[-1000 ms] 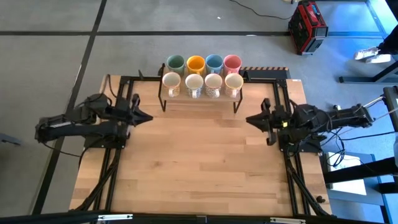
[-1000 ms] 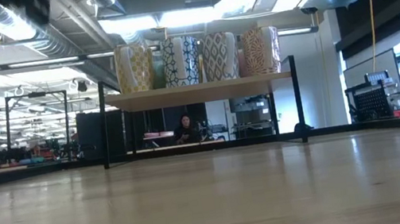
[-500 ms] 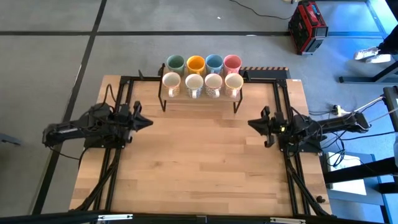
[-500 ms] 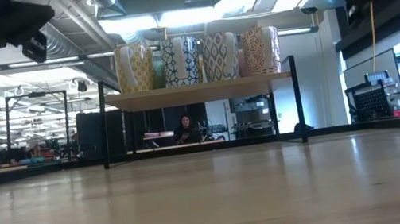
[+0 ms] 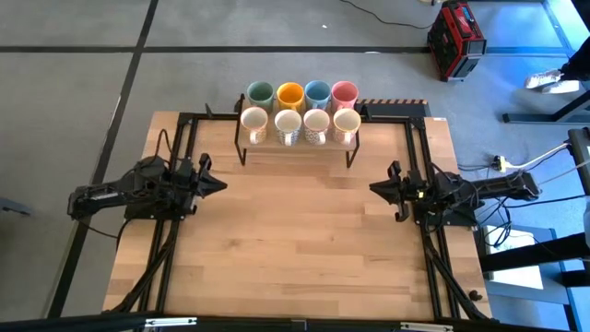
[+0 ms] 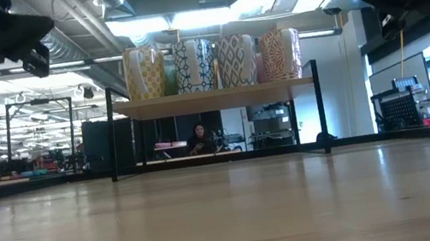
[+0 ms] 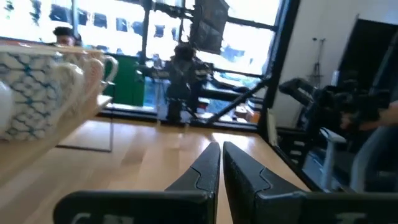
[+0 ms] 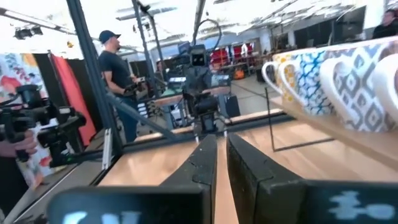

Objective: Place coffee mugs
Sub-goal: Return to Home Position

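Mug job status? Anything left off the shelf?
Done: all eight sit on the shelf, cream-white mugs in the front row, green mug, orange mug, blue mug, pink mug behind. In hand: nothing; left pincer and right pincer are shut, empty, at the table's sides, apart from the shelf. Left: no mug shows on the table, so probably only parking the arms.

The table [image 5: 295,240] lies open across its middle and near part, between the left gripper [image 5: 214,184] and the right gripper [image 5: 378,187] at its sides. Only the shelf [image 6: 211,98] at the far edge, packed with coffee mugs [image 5: 288,122], stands in the way, with a gap under its board.
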### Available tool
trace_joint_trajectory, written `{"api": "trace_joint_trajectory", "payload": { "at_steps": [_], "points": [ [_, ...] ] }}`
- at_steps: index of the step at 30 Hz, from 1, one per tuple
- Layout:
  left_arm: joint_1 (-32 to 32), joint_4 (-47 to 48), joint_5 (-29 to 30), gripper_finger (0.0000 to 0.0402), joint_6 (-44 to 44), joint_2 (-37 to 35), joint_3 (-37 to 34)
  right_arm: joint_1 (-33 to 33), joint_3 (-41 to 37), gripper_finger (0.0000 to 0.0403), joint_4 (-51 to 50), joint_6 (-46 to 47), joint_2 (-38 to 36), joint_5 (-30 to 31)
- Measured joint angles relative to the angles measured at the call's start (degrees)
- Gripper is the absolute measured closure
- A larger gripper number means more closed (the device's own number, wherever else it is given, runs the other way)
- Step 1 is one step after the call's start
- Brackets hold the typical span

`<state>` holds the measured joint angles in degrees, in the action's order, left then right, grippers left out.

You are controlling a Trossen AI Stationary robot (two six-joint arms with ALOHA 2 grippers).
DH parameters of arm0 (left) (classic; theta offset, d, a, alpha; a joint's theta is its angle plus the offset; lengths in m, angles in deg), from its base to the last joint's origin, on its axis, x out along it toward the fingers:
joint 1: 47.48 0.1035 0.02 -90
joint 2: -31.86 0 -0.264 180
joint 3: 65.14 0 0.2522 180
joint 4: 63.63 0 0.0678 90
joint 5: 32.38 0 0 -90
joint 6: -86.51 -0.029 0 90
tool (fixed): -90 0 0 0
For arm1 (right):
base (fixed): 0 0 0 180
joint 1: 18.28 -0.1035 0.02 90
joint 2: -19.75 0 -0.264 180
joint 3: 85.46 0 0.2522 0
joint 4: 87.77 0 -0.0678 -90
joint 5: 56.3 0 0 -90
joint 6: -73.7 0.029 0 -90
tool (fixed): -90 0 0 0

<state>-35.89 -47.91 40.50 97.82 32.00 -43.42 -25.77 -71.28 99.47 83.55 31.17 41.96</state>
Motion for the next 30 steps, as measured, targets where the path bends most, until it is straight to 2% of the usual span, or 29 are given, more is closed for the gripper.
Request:
{"api": "trace_joint_trajectory", "payload": {
  "at_steps": [4,7,11,14,18,30],
  "points": [
    [0.0,-2.3,3.1,0.0388,0.2,0.0,-4.1,0.0,0.0,0.0374,-4.3,0.2,-3.2,-1.4],
    [0.0,-9.2,2.7,0.0388,1.2,-0.1,-6.9,0.0,0.0,0.0374,-6.3,0.3,-5.5,-1.8],
    [0.0,-7.7,3.1,0.0388,1.1,-0.1,-7.5,0.0,0.0,0.0374,-10.8,0.4,-8.7,-4.3],
    [0.0,-6.7,5.9,0.0388,-0.1,0.0,-7.5,0.0,0.0,0.0374,-14.6,1.8,-11.4,-4.9],
    [0.0,-6.4,8.9,0.0388,-1.2,0.0,-7.5,0.0,0.0,0.0375,-16.0,2.2,-11.3,-4.9],
    [0.0,-5.0,9.2,0.0388,-1.4,0.0,-7.5,0.0,0.0,0.0374,-19.1,1.9,-11.3,-3.9]
  ]
}}
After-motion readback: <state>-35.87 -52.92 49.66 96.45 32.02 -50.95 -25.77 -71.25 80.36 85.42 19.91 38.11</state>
